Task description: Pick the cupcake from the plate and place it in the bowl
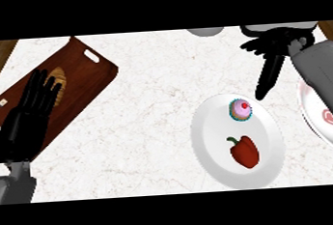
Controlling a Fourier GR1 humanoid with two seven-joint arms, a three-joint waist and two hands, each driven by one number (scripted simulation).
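Observation:
A cupcake point(241, 110) with pink frosting and a red top sits at the far end of a white plate point(213, 145). A red bell pepper point(245, 151) lies on the same plate, nearer to me. My right hand point(276, 47) hangs above the counter beyond the plate, open, one finger pointing down toward the cupcake from just above and to its right, not touching it. A white bowl point(313, 106) with a red mark inside stands at the right edge, partly hidden by my right forearm. My left hand point(30, 113) rests open at the left, fingers up.
A dark wooden cutting board point(81, 73) with a bread loaf point(60, 77) lies at the left, partly behind my left hand. A grey round object point(206, 31) shows at the top edge. Bare marble counter lies between board and plate.

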